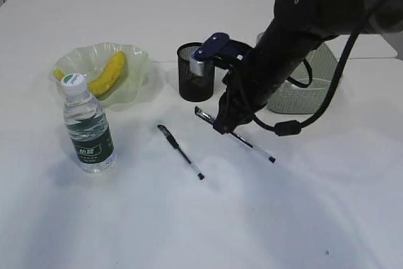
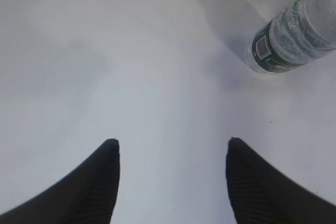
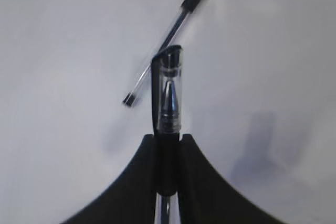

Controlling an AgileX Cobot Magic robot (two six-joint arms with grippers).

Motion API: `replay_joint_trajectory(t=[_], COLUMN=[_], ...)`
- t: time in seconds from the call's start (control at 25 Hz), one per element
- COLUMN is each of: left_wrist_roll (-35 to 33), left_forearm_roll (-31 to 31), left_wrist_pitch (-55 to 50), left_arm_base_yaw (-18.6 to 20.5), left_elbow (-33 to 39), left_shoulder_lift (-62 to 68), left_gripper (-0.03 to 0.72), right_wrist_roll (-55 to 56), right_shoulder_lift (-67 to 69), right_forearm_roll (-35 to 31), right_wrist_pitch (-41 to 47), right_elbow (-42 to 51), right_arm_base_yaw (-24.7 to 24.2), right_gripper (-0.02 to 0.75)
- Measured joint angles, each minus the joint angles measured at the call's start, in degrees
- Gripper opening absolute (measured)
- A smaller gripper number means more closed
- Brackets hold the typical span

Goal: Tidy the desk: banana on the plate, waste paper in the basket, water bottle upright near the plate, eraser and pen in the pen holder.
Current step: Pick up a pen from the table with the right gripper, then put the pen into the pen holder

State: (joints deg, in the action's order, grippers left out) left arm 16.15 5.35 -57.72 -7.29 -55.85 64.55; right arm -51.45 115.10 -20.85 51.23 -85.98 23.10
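The exterior view looks down at a slant across the tabletop [image 1: 189, 231], taking in everything from the water bottle [image 1: 88, 130] past the pen holder [image 1: 195, 72]. The left wrist view sits well above the table, facing down past its claw [image 2: 173, 153]; the same water bottle [image 2: 296, 35] lies ahead, shared with the exterior view. The right wrist view hangs very close above its claw [image 3: 168, 142], sharing with the exterior view two pens [image 3: 168, 95] right of that bottle.
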Motion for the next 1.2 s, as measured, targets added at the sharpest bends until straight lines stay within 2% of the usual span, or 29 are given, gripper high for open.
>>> replay_joint_trajectory(t=[0.48, 0.84, 1.0, 1.2], left_wrist_roll=[0.0, 0.0, 0.0, 0.0], left_forearm_roll=[0.0, 0.0, 0.0, 0.0], left_wrist_pitch=[0.0, 0.0, 0.0, 0.0], left_arm_base_yaw=[0.0, 0.0, 0.0, 0.0], left_elbow=[0.0, 0.0, 0.0, 0.0], left_shoulder_lift=[0.0, 0.0, 0.0, 0.1], left_gripper=[0.447, 0.447, 0.447, 0.447], right_wrist_roll=[-7.6, -8.1, -8.1, -8.1], right_shoulder_lift=[-0.5, -0.5, 1.1, 5.2], right_forearm_roll=[-16.8, -23.5, -24.0, -24.3], right_wrist_pitch=[-27.1, -49.1, -51.2, -48.2], right_elbow=[-0.1, -0.2, -3.5, -11.1], right_arm_base_yaw=[-1.1, -1.1, -1.1, -1.1], right_gripper=[0.054, 0.053, 0.053, 0.053])
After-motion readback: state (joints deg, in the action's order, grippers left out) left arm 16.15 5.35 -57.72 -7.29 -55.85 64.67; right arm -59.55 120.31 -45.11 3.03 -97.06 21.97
